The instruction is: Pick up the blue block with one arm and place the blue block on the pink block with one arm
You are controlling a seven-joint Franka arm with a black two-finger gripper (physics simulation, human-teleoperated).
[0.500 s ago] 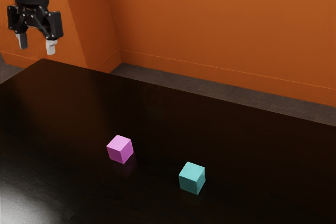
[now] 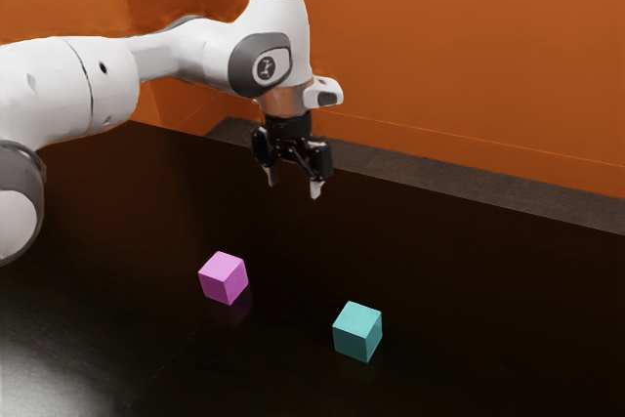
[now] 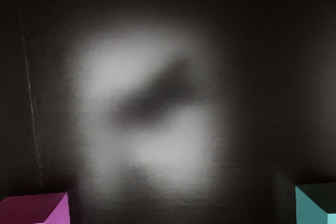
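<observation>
Two small cubes sit on the glossy black tabletop (image 2: 488, 280). In the exterior view the black two-finger tool (image 2: 291, 186) hangs high above them, fingers apart and nothing between them. The matte teal-blue cube (image 2: 356, 330) rests well below the tool, toward the exterior view's right of it. The matte pink cube (image 2: 223, 276) rests well below, toward the exterior view's left, and the two cubes are apart from each other. In the wrist view the pink cube (image 3: 37, 209) and the blue cube (image 3: 316, 203) lie off to opposite sides of the hand, neither under it, with bare tabletop (image 3: 262, 51) beneath. The tool is about midway between the cubes, so a straight descent would probably close on nothing. A sideways approach made too low could shove the blue cube across the slick surface. The cube looks about squared up with the fingers, though closing on its corners may twist it loose. Later, an off-centre release could tip it off the pink cube.
</observation>
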